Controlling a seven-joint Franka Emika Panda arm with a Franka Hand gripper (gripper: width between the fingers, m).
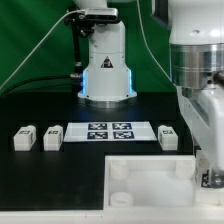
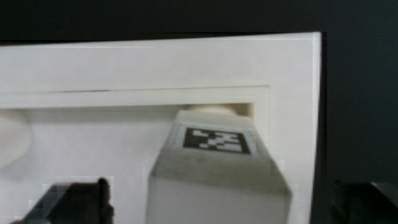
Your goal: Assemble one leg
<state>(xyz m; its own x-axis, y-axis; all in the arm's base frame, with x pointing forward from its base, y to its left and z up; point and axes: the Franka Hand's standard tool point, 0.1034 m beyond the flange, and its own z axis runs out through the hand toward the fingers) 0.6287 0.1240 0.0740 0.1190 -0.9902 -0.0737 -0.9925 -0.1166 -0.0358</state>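
The two-finger hand (image 2: 187,205) is open around a short chunky white plastic leg (image 2: 221,165) bearing a black-and-white square tag, its far end against a round corner socket of the large white square panel (image 2: 107,75). To my eye the leg is being seated: keep it in line with the socket and turn gently. Farther off, three more blocks flank the marker board (image 1: 108,132) on the black worktop (image 1: 50,170). No readable writing, only tag patterns

Marker board (image 1: 108,131) mid-table, big white panel (image 1: 150,180) w/ corner sockets near front
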